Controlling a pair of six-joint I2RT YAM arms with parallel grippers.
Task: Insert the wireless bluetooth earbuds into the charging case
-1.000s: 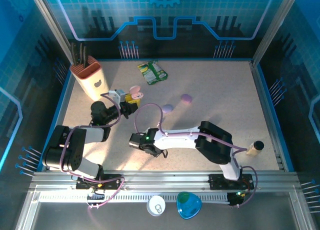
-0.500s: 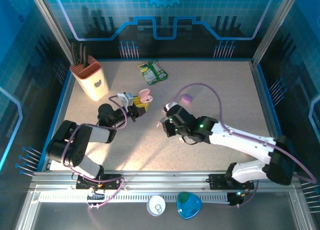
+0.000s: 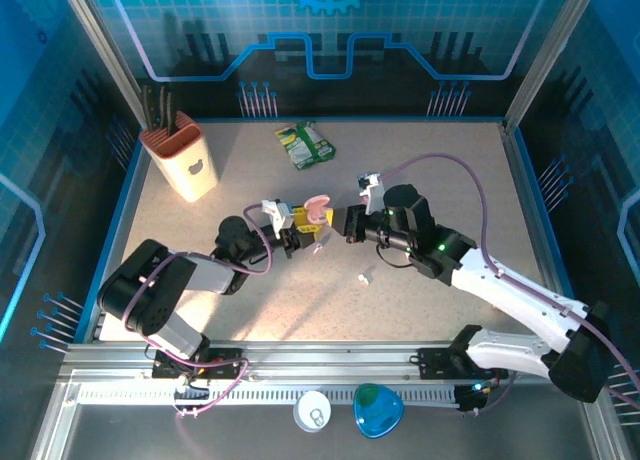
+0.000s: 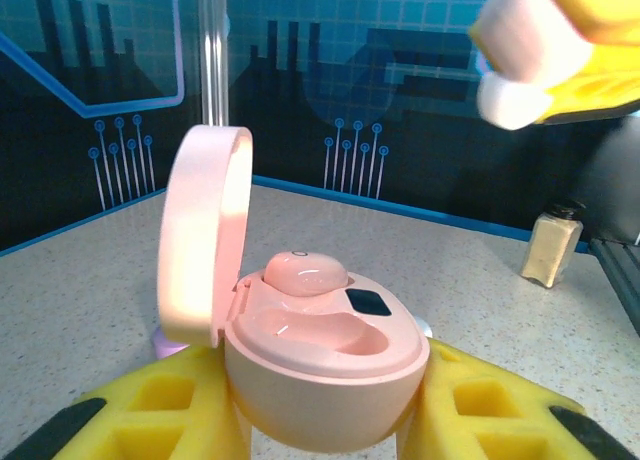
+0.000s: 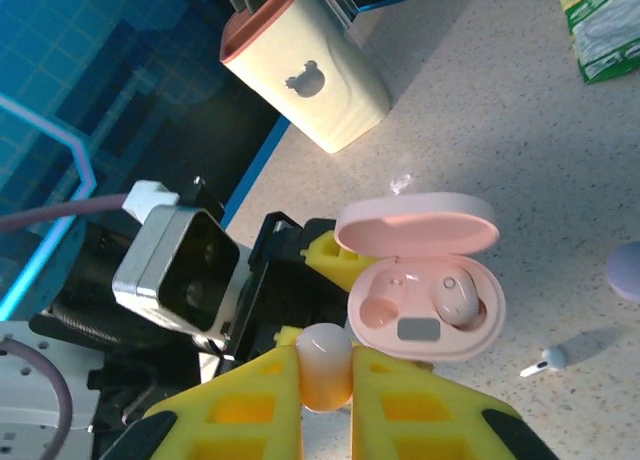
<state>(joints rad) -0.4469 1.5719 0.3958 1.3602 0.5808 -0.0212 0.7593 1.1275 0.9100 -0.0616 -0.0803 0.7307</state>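
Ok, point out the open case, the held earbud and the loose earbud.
open case (image 5: 425, 305): right wrist view, middle of its base.
held earbud (image 5: 323, 368): right wrist view, its rounded body.
loose earbud (image 5: 550, 358): right wrist view, its head.

One pink earbud (image 5: 455, 302), one pale earbud (image 5: 323, 365) and one white earbud (image 5: 545, 359) made three in all. There was also one open pink charging case (image 5: 415, 225), one knife block (image 3: 185, 165), one green packet (image 3: 305, 145), one spice jar (image 4: 553, 245).
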